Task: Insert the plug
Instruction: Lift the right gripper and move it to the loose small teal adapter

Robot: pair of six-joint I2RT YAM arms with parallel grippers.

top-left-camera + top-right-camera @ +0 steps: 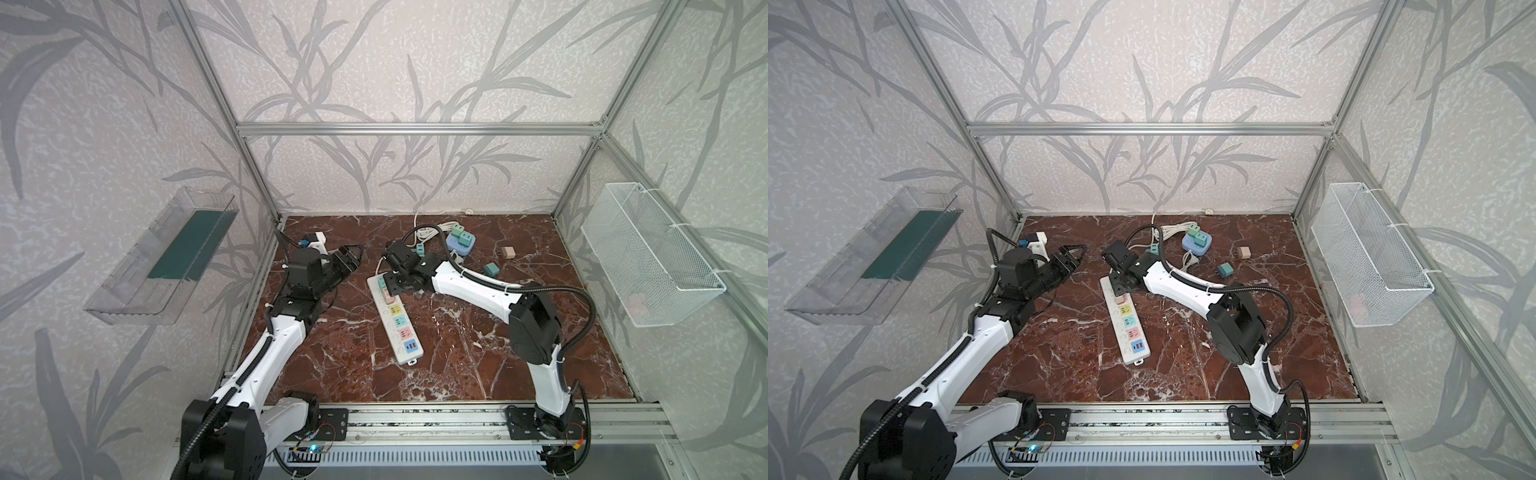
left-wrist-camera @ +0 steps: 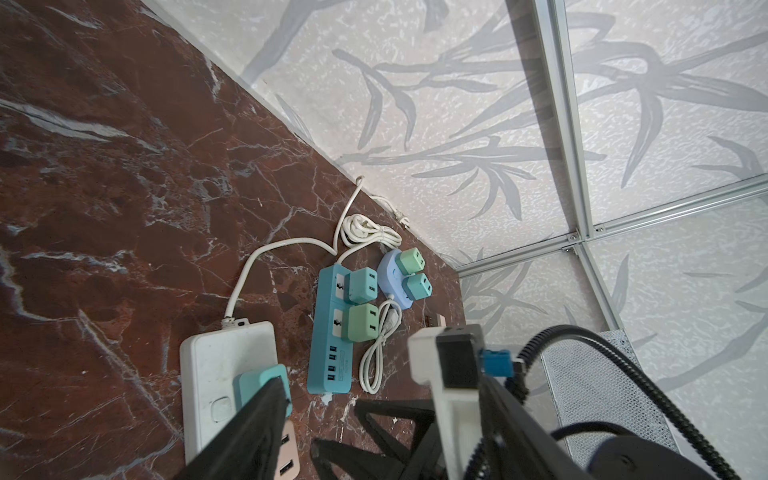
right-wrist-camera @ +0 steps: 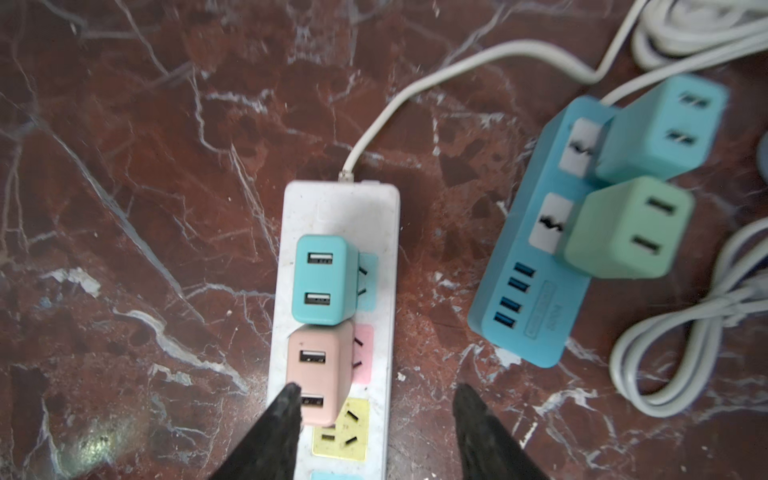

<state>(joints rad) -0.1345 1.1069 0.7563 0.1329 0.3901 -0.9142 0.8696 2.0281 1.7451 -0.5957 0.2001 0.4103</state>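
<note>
The pink charger plug (image 3: 318, 370) sits, apparently fully seated, in the white power strip (image 3: 336, 208), at 5 o'clock of the teal charger plug (image 1: 380, 284) in a top view. The right end effector (image 3: 377, 392) hangs spread over it, pinching nothing. The left end effector (image 1: 353, 254), at the strip's 10 o'clock, is spread and empty.

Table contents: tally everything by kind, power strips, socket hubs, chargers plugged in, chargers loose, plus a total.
Power strips: 2 (white strip, blue strip)
Round socket hub: 1
USB chargers plugged in: 6 (teal and pink in white strip; teal and green in blue strip; two in hub)
USB chargers lying loose: 2 (beige, teal)
Total: 11
</note>
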